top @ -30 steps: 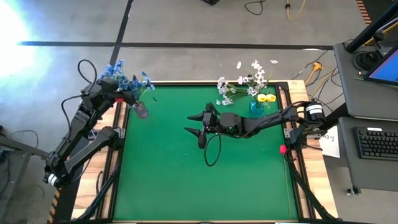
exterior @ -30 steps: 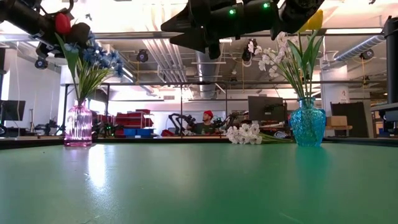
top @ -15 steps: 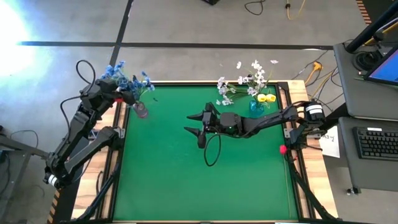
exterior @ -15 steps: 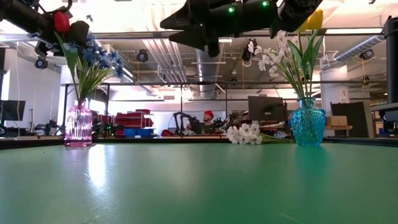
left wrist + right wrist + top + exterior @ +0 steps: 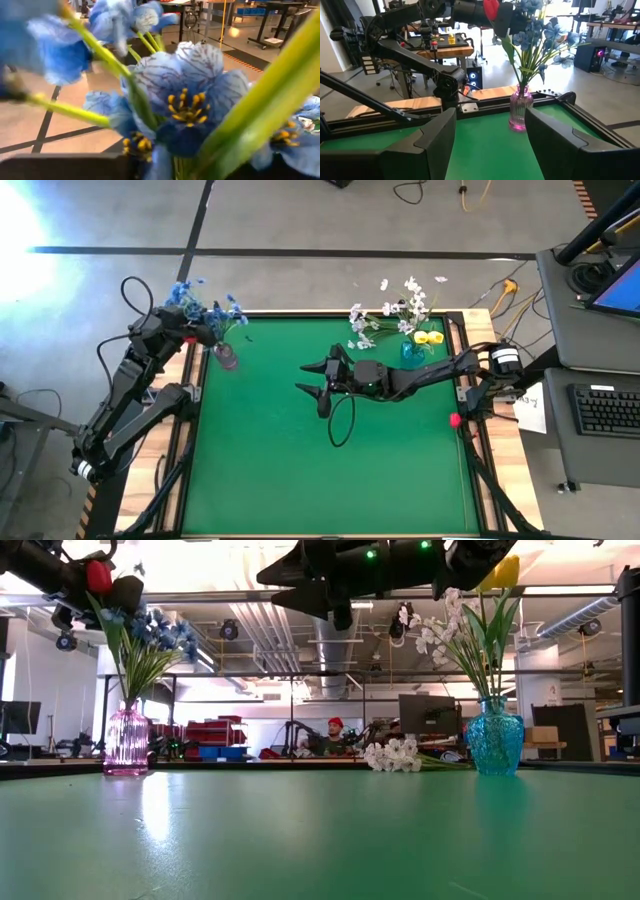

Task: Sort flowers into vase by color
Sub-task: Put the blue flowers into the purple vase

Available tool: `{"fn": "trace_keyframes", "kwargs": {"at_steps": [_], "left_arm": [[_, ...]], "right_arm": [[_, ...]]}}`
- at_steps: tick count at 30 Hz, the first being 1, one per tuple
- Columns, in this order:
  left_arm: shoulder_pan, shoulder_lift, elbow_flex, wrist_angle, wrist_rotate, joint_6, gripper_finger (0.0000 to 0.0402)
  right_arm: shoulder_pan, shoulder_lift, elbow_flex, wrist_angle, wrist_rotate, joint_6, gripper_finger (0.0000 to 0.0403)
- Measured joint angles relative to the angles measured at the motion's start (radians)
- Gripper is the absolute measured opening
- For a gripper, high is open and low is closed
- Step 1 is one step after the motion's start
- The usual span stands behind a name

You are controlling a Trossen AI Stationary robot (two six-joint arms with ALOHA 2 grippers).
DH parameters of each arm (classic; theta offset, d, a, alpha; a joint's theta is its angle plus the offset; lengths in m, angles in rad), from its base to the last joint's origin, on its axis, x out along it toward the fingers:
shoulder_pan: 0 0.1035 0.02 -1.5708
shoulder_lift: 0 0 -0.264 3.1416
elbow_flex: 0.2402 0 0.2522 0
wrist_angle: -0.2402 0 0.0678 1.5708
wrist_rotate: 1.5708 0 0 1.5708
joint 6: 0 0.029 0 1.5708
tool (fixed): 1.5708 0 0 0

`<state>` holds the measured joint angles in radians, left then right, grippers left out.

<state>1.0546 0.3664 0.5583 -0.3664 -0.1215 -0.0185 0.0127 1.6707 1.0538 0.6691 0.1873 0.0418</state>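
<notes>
Green table (image 5: 300, 470) fills the high view. Right arm reaches in over the middle, right gripper (image 5: 312, 377) hovering above bare mat, fingers spread apart, nothing between them (right wrist view confirms).

Left arm comes in at the far-left corner. Left gripper (image 5: 196, 332) sits up in the blue flowers (image 5: 205, 308) above the pink vase (image 5: 126, 740). A red tulip (image 5: 98, 576) shows right at the gripper in the low view, its green stem running down toward the vase. Whether the fingers are clamped on the stem can't be told; the left wrist view is filled with blue petals.

Blue vase (image 5: 494, 743) at the far-right corner holds a yellow tulip (image 5: 500, 572) and white sprays (image 5: 437, 628). One more white bunch (image 5: 394, 754) lies on the mat just beside it.

Handling, as a judgement: these flowers look very light, with thin, springy stems and soft heads that would crush or snag on neighbours. Best grip is mid-stem, below the bloom and clear of leaves. The vases look like glass, narrow and tippy, so a stem dragged sideways could topple one.
</notes>
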Motion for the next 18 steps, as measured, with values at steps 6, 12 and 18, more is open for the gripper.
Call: {"fn": "trace_keyframes", "kwargs": {"at_steps": [6,12,18], "left_arm": [[0.0,0.001,-0.003,0.0,0.002,0.001,0.0041],[0.0,0.001,-0.004,-0.016,0.004,0.001,0.0006],[0.0,0.002,-0.014,-0.018,0.015,-0.002,0.0001]], "right_arm": [[0.0,0.0,0.0,-0.003,0.024,0.0,0.0228],[0.0,0.0,0.0,-0.006,0.024,0.0,0.0228],[0.0,0.0,0.0,-0.007,0.024,0.0,0.0228]]}}
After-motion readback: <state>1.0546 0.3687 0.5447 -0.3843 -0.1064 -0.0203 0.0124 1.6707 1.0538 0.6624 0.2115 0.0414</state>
